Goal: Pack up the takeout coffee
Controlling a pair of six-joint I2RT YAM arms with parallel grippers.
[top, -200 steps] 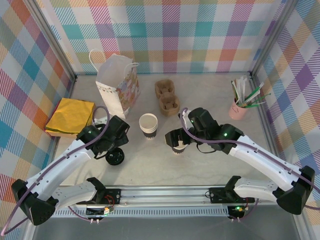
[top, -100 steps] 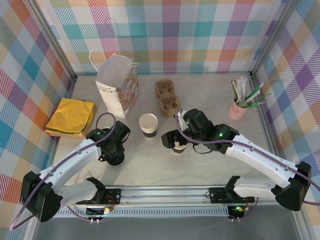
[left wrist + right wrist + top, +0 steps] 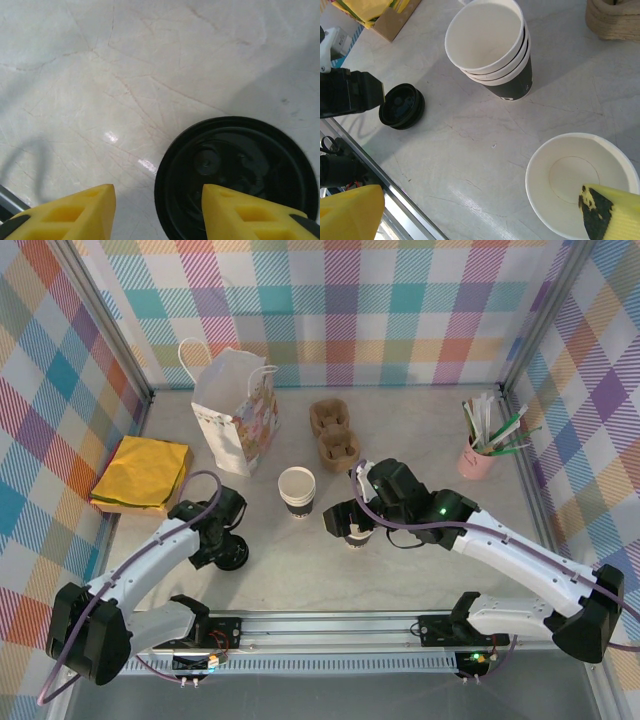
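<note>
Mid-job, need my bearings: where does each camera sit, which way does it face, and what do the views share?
Top external: above and behind the arm bases, looking down on the table; both arms, left hand, right hand.
Left wrist: on the left arm, facing down at the loose black lid; yellow fingertips at bottom.
Right wrist: on the right arm, angled down at an open white cup and cup stack; yellow fingertips in bottom corners.
Shared: the lid shows in all three.

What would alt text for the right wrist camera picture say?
An empty white paper cup sits at lower right, one yellow finger overlapping its rim. Behind it stands a stack of cups; a loose black lid lies at left.
</note>
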